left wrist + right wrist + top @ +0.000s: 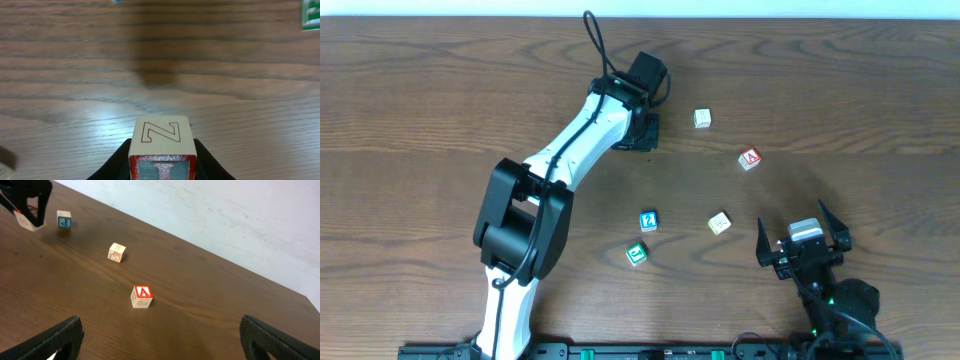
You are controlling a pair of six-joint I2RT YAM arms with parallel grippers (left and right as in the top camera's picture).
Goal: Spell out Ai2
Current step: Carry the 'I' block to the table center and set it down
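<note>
Wooden cube (161, 145), red-outlined Z, btwn matte-blk L fingers (117, 170)

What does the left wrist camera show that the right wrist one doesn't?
Only left wrist: the Z atop the Z block in the left tool, and part of a green block at top right. Only right wrist: the A block and the open right tool. Both: the Z block, small in the right wrist view, and the table. The tan block and blue block there might match cropped left-wrist slivers.
</note>
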